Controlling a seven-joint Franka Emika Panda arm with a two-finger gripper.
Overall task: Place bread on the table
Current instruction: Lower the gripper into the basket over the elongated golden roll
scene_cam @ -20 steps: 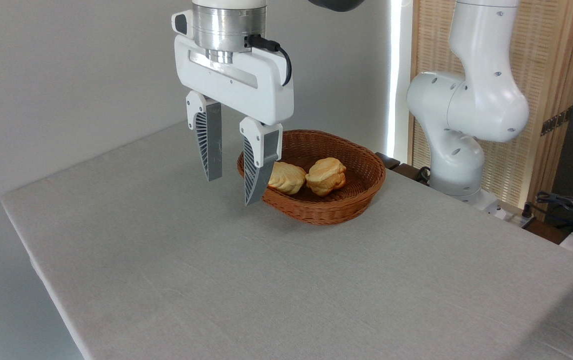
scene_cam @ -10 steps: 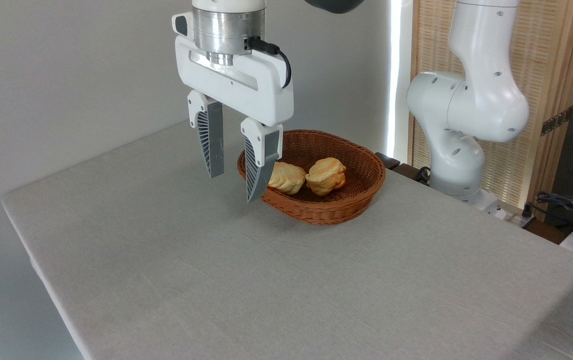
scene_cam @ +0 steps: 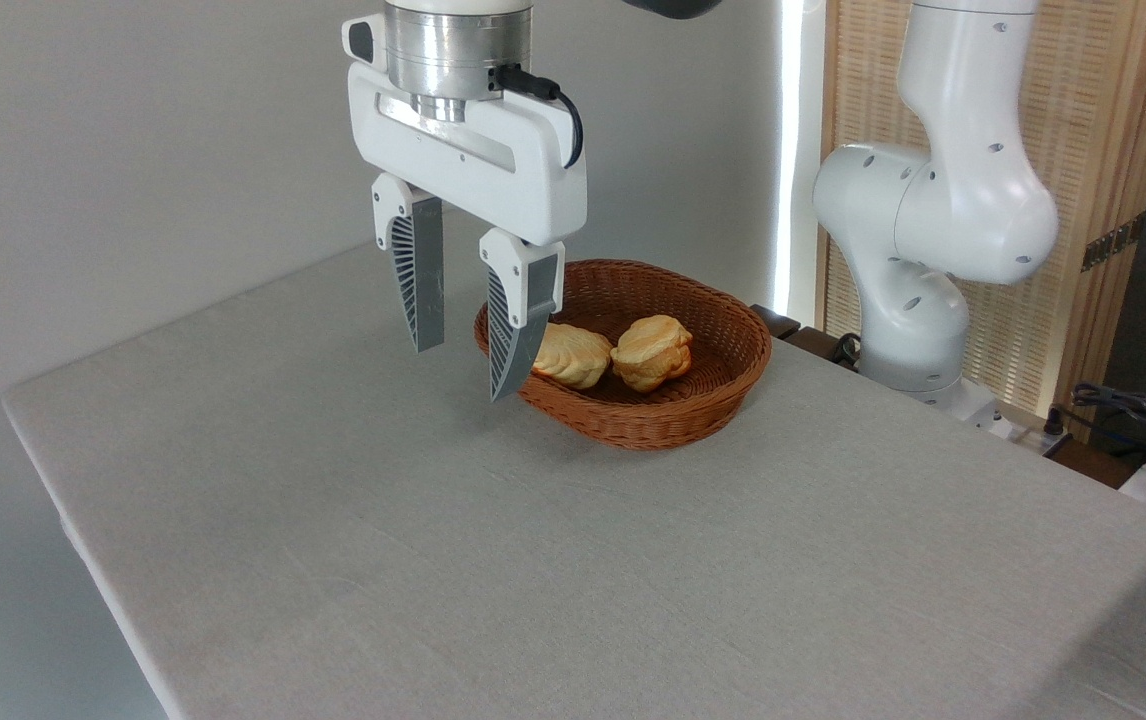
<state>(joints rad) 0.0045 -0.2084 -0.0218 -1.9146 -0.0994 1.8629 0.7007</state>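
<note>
The bread (scene_cam: 576, 356), a golden-orange loaf with paler seams, lies in the left half of the brown wicker basket (scene_cam: 703, 415). Its left end is hidden behind my gripper's right finger (scene_cam: 513, 330). My gripper (scene_cam: 460, 372) hangs open and empty in the air, fingers pointing down. It shows just left of the basket's left rim, above the grey cloth-topped table (scene_cam: 533, 560). I cannot tell whether the right finger is over the basket or in front of it.
A round, pale cream-puff bun (scene_cam: 653, 351) sits beside the loaf in the basket. The arm's white base (scene_cam: 918, 300) stands behind the table at the right, before a wooden slatted screen. Cables lie at the far right edge.
The gripper has barely moved and stayed open. The bread, bun and basket have not moved.
</note>
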